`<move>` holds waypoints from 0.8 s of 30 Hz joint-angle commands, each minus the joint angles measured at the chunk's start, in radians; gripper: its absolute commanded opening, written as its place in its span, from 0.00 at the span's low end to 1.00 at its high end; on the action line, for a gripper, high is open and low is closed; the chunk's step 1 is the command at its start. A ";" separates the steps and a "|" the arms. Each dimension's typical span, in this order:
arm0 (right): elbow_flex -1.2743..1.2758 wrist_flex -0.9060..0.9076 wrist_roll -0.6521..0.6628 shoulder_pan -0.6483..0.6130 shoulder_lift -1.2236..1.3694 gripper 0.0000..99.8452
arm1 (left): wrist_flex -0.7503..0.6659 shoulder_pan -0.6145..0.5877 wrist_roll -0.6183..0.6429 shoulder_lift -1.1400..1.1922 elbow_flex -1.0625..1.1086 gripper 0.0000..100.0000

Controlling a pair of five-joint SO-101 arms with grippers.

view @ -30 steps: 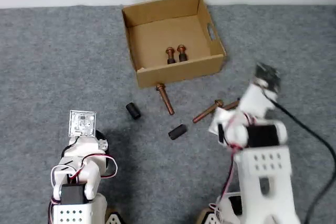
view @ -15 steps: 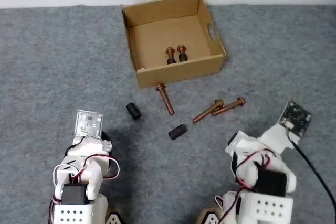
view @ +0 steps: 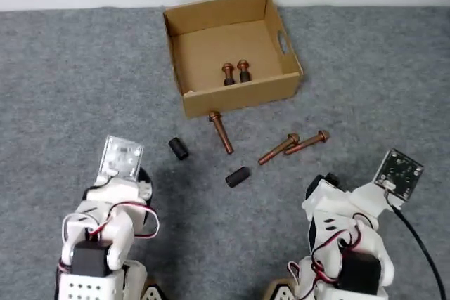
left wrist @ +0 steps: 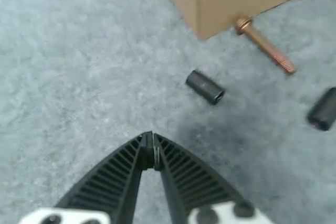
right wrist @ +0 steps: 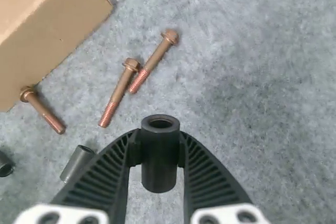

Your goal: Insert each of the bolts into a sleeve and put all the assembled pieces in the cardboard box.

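**Jaw state.** The right gripper [right wrist: 159, 139] has its jaws clamped on 1 black sleeve [right wrist: 159, 158]. The sleeve is held clear of the surface [view: 84, 68], and its open bore faces up toward the wrist camera. The left gripper [left wrist: 149, 144] has its jaws together with nothing between them.

**Governing relation.** The held sleeve needs a bolt.
- 2 loose bolts [right wrist: 154, 62] [right wrist: 117, 94] lie ahead of the right jaws, on the side toward the cardboard box [view: 235, 98]. They are flat and roughly parallel, with their heads pointing away from the gripper.
- The third bolt [left wrist: 264, 47] has its head against the box's front wall. Its long axis runs out from that wall.
- Judgement: the third bolt is the nearer one for the left arm. The pair lies nearer the right arm, whose jaws are occupied.

**Other parts.**
- 2 spare sleeves [view: 178, 148] [view: 238, 176] lie on their sides between the arms and the box.
- 2 assembled pieces [view: 228, 74] [view: 244, 70] stand side by side inside the box, near its front wall.

**Materials.**
- Bolts: copper-coloured metal with a flanged hex head, a smooth shank and a threaded tip.
- Sleeves: short matte black cylinders with a round through-bore, and likely to roll.
- Surface: grey, felt-like pile.
- Box: plain corrugated card with low walls and a hand slot in 1 side.
- Jaws: black ribbed plastic.
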 commanded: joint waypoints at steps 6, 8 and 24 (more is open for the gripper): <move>-0.003 -0.021 0.012 0.008 -0.007 0.01 | 0.032 0.155 0.141 0.723 -0.515 0.01; 0.002 -0.021 0.012 0.010 -0.007 0.01 | 0.025 0.161 0.140 0.875 -0.599 0.01; 0.012 -0.036 0.011 0.010 -0.016 0.01 | 0.046 0.258 0.614 1.556 -1.176 0.07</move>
